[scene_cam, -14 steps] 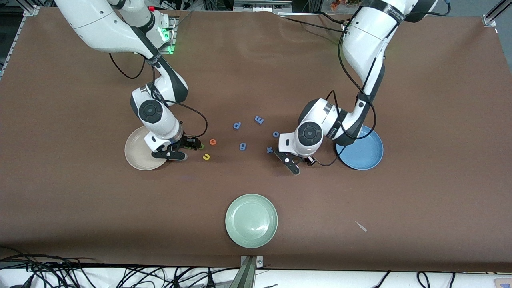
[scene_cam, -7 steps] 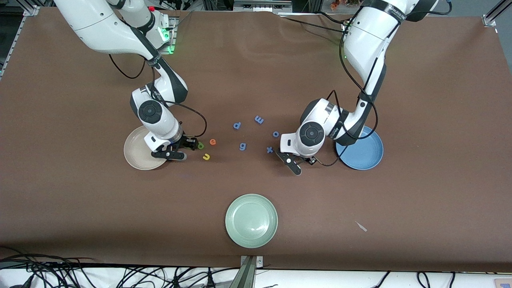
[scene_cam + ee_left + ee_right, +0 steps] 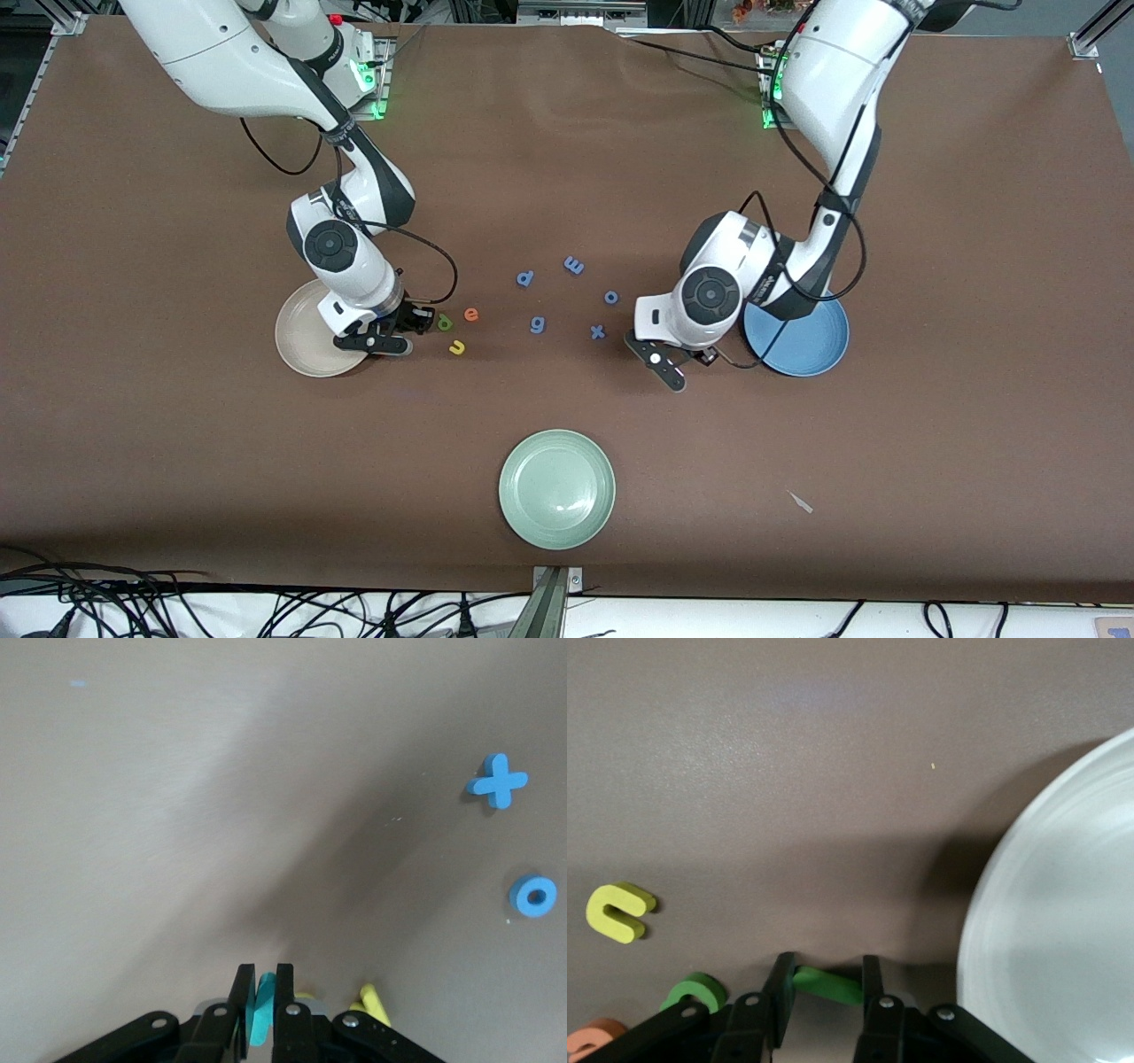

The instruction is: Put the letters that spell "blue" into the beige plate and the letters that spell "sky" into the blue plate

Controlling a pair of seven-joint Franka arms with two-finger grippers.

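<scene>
The brown table (image 3: 177,443) is filling the whole frame, with the plates lying across its middle band and one pale green plate (image 3: 556,489) at the low centre.

My right gripper (image 3: 826,970) is pinching the green "l" bar (image 3: 828,985) across its length, fingers narrow on both ends. I am working just beside the beige plate (image 3: 301,341) because that is where it belongs. The green "b" (image 3: 445,322), orange "e" (image 3: 471,314) and yellow "u" (image 3: 457,347) are waiting on the table near it.

My left gripper (image 3: 262,979) is clamping a teal letter (image 3: 260,1014) edge-on, near the blue plate (image 3: 811,346), its destination.

My own fingers are covering most of the teal letter, so I am judging it the "y". Yellow pieces (image 3: 372,1001) are peeking from under that gripper, too hidden to read.
</scene>
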